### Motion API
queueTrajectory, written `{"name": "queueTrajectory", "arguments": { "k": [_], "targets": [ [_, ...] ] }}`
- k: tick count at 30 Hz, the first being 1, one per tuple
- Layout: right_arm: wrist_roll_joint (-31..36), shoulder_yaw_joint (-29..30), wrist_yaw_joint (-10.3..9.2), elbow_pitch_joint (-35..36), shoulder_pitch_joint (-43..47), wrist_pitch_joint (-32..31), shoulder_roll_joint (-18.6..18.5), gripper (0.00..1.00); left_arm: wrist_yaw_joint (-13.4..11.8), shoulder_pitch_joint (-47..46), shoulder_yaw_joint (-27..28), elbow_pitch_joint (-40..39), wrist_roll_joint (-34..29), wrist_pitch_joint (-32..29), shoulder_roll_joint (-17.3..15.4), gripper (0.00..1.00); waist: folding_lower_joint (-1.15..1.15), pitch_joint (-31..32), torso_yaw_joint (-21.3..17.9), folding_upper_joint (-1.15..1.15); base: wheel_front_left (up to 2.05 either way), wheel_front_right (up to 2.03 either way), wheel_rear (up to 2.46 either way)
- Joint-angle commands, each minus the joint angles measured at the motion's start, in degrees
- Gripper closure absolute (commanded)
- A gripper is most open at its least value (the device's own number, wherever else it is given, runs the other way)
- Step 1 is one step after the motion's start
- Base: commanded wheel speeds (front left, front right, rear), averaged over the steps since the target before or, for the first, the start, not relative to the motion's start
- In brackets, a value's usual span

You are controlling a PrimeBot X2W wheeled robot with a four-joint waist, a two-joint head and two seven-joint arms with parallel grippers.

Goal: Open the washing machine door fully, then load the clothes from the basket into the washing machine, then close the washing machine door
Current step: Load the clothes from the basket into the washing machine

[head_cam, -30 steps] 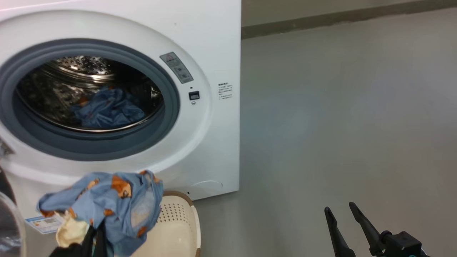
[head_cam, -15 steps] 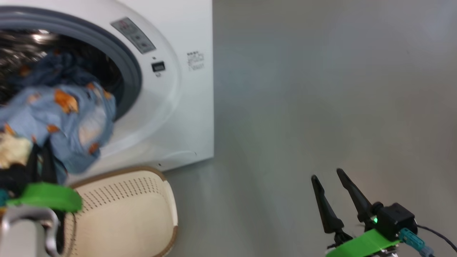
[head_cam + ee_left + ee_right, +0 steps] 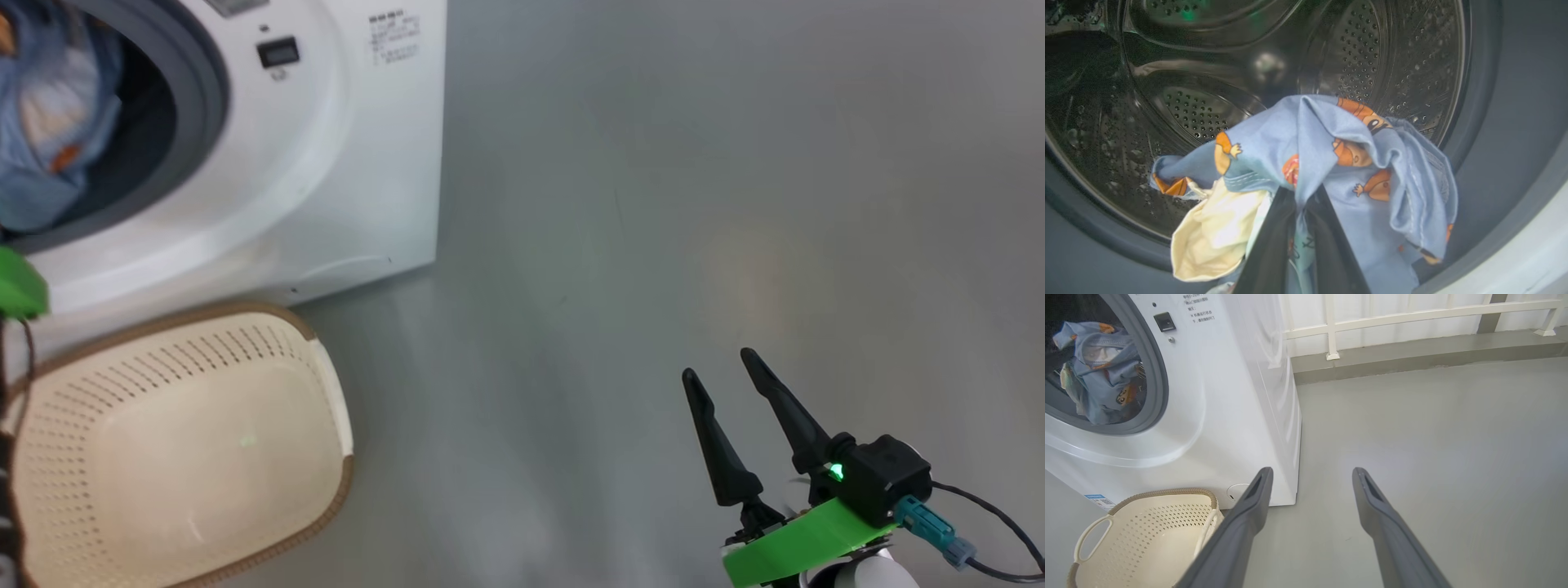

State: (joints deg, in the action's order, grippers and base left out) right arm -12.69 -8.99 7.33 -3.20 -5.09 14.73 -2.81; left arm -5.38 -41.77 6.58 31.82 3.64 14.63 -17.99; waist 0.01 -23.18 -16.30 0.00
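So the clothes [image 3: 1331, 163], that light blue bundle with the orange cartoon figures, are hanging right in the mouth of the washing machine [image 3: 367, 163], up off the bottom of the steel drum [image 3: 1200, 114]. The left pincer [image 3: 1303, 194] has them: its two dark fingers are pressed together with a fold of the blue fabric pinched between them, and the rest drapes down both sides. There's a pale cream bit of cloth [image 3: 1216, 237] dangling at the lower left of the bundle in the left wrist view. From the right wrist view you can see the same bundle framed by the grey rubber seal [image 3: 1157, 375], sitting just inside the opening.

On the floor [image 3: 653, 204] right in front of the machine is the basket [image 3: 245, 312], cream with a brown woven-look rim, and you can look straight down onto its smooth bottom. One side handle [image 3: 1092, 535] shows in the right wrist view, and a blue label sticker [image 3: 1098, 499] sits low on the machine front just beside it.

The right pincer [image 3: 718, 363] is well off to the right over bare grey floor, fingers spread wide and holding nothing, well apart from both the basket and the machine. There's a small green light [image 3: 835, 471] lit on its body. Behind it all there's a white railing [image 3: 1412, 318] along the wall.
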Motion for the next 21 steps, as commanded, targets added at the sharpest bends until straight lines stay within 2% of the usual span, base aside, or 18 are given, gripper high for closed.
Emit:
{"name": "queueTrajectory", "arguments": {
  "k": [1,10,18,21],
  "targets": [
    [0.4,-1.8,0.16,1.5,-1.1,0.3,-0.1,0.00,-0.4,-2.5,1.5,-0.4,-0.7,0.4,-3.7,1.00,-0.01,-3.8,-1.3,0.00,0.00,0.00,0.00],
    [0.3,-2.7,0.16,1.7,0.1,0.3,-1.3,0.00,-0.6,-10.0,0.4,3.6,-2.8,0.4,-7.4,1.00,-0.01,-5.7,-1.4,0.00,0.00,0.00,0.00],
    [0.2,-1.9,0.16,3.4,0.9,0.3,-2.0,0.00,0.2,-18.0,-1.6,2.1,-4.2,0.4,-10.1,1.00,-0.01,-9.8,-0.9,0.00,0.00,0.00,0.00],
    [0.3,-1.4,0.16,4.1,1.1,0.3,-2.1,0.00,-0.3,-19.6,-2.7,1.1,-4.9,0.4,-10.5,1.00,-0.01,-11.4,-0.6,0.00,0.00,0.00,0.00]
  ]
}}
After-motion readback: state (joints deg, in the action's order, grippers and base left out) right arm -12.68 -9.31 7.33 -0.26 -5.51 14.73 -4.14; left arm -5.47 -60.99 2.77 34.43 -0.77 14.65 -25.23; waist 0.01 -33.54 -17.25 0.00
